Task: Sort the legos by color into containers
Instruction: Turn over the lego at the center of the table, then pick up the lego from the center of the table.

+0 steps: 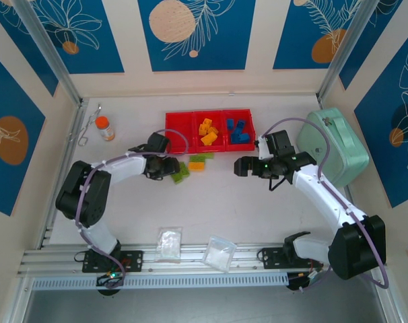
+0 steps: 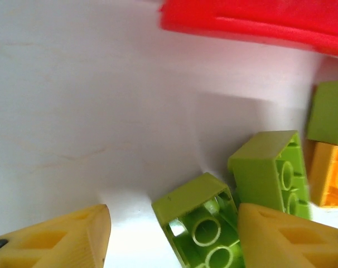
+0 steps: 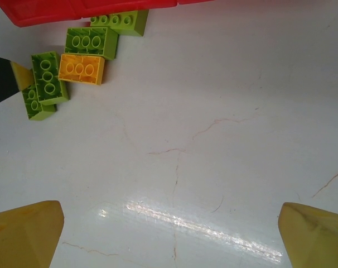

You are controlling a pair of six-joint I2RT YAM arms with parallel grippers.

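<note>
The red tray (image 1: 209,113) has three containers in a row: the left one (image 1: 179,125) is bare, the middle one holds yellow-orange legos (image 1: 207,130), the right one blue legos (image 1: 239,130). Several lime green legos (image 1: 182,172) and one orange lego (image 1: 196,165) lie on the table in front of it. My left gripper (image 1: 172,168) (image 2: 172,237) straddles an upturned green lego (image 2: 199,223); the right finger (image 2: 286,234) touches it, the left finger (image 2: 74,240) stands apart. My right gripper (image 1: 241,166) (image 3: 169,240) is open over bare table, right of the pile.
A mint-green case (image 1: 335,145) stands at the right wall. An orange-capped bottle (image 1: 105,128) and a metal tool (image 1: 86,131) lie at the back left. Two clear bags (image 1: 169,243) (image 1: 219,252) sit near the front rail. More green legos (image 2: 269,170) crowd the one between my fingers.
</note>
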